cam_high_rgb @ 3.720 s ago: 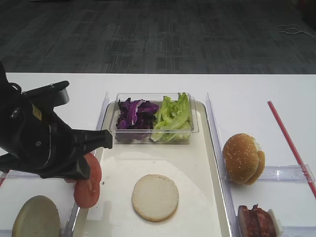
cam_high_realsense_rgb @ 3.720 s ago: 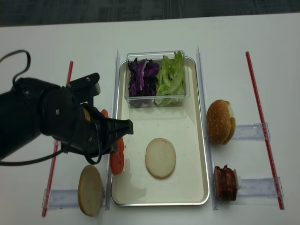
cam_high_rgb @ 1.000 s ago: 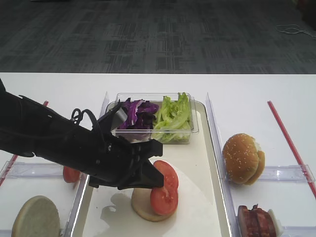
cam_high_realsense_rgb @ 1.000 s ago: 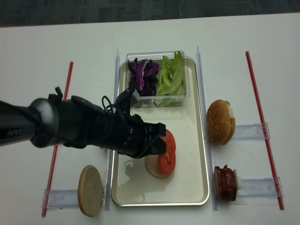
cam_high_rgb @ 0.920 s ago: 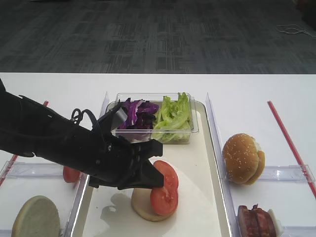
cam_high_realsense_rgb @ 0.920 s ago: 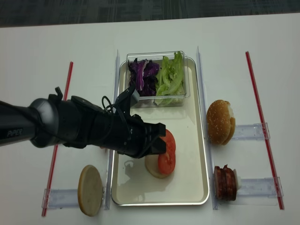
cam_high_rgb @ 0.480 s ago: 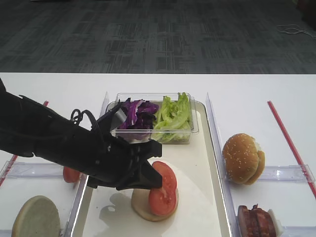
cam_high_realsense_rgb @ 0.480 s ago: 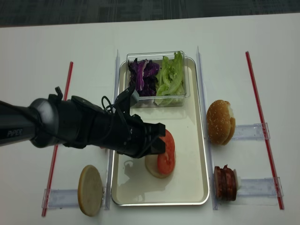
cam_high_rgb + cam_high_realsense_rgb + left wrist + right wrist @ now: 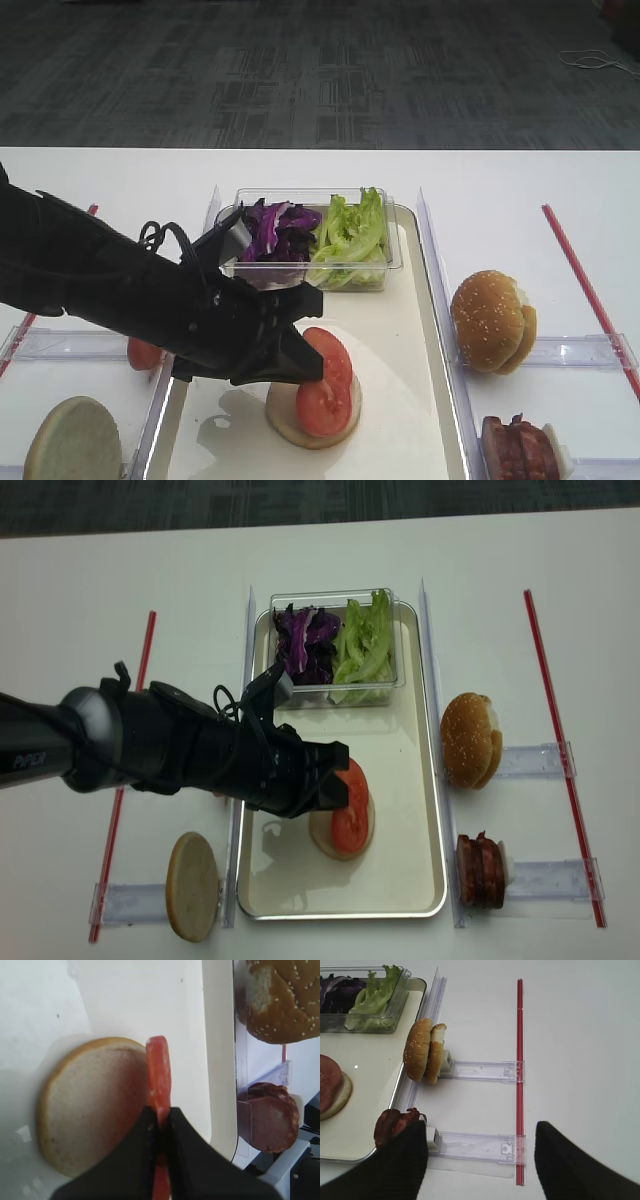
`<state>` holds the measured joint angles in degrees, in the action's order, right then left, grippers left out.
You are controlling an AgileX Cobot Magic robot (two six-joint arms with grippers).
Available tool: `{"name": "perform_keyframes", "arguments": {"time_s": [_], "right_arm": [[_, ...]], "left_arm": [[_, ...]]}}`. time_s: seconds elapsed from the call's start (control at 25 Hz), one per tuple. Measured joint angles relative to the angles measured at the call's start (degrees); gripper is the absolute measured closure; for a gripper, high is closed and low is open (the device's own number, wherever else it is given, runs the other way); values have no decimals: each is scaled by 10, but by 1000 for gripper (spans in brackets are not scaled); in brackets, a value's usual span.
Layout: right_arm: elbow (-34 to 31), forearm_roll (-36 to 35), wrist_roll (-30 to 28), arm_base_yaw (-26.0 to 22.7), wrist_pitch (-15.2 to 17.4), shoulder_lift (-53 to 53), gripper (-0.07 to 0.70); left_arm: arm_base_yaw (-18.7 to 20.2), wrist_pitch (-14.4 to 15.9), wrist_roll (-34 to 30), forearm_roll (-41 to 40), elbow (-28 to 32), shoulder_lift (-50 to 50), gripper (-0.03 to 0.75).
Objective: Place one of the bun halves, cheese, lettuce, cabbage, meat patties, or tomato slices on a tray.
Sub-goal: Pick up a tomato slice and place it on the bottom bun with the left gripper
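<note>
while the left arm reaches in from the left of the frame, low across the tray [image 9: 400, 880], its gripper [image 9: 160, 1127] pinches a tomato slice [image 9: 325, 392] at lower centre. the slice tilts on edge over the bun half [image 9: 90, 1105], lower than a second ago. the right gripper [image 9: 480, 1160] stands parted.

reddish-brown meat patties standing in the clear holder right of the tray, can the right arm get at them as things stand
Probably yes: the reddish-brown meat patties stand some way off from the right gripper, whose jaws are open, with nothing between. The left gripper is busy over the tray.
</note>
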<state>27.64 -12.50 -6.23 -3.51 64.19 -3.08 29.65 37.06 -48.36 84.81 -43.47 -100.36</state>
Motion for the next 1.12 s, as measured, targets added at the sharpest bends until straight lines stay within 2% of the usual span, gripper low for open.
{"name": "perform_keyframes", "arguments": {"time_s": [0.36,0.76,1.12], "right_arm": [[0,0,0,0,0,0,162],[0,0,0,0,0,0,162],[0,0,0,0,0,0,162]], "left_arm": [[0,7,0,-1,0,0,643],[0,7,0,-1,0,0,402],[0,9,-3,-1,0,0,327]]}}
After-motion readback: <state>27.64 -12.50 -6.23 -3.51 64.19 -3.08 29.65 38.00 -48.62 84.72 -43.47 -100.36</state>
